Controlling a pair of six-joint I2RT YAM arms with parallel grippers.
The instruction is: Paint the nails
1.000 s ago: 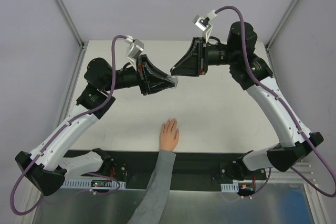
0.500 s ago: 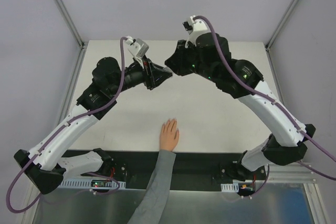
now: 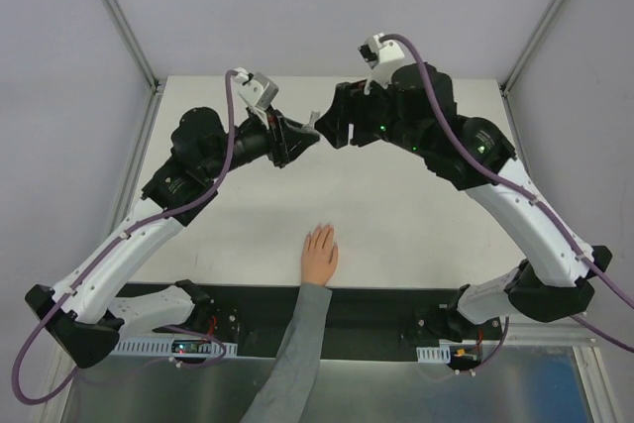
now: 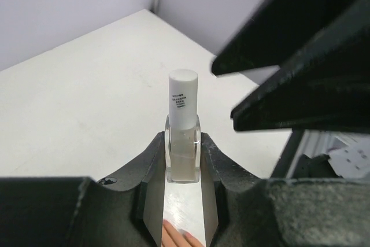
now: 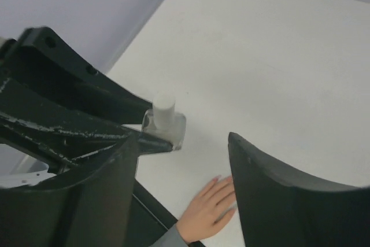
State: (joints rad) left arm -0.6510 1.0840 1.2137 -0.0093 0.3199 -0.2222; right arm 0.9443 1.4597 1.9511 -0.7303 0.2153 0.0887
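A pale hand (image 3: 319, 255) in a grey sleeve lies flat near the table's front edge, fingers together. Its nails (image 3: 322, 231) point toward the back and show again in the right wrist view (image 5: 217, 177). High above the table, my left gripper (image 3: 305, 134) is shut on a small clear bottle (image 4: 183, 143) whose white cap (image 4: 183, 93) is on. The right gripper (image 3: 329, 126) faces it, open, with its fingertips either side of the cap's line and not touching it. In the right wrist view the bottle (image 5: 165, 122) sits just ahead of the open right gripper (image 5: 184, 142).
The white table (image 3: 416, 205) has a metal frame post (image 3: 119, 17) at the back left corner and another (image 3: 545, 17) at the back right. Both arm bases stand on the dark strip (image 3: 376, 309) at the near edge, either side of the grey sleeve (image 3: 292, 354).
Both grippers sank slightly and met over the back of the table. The right gripper closed in at the bottle's cap, then opened and drew back slightly right. The hand stayed still.
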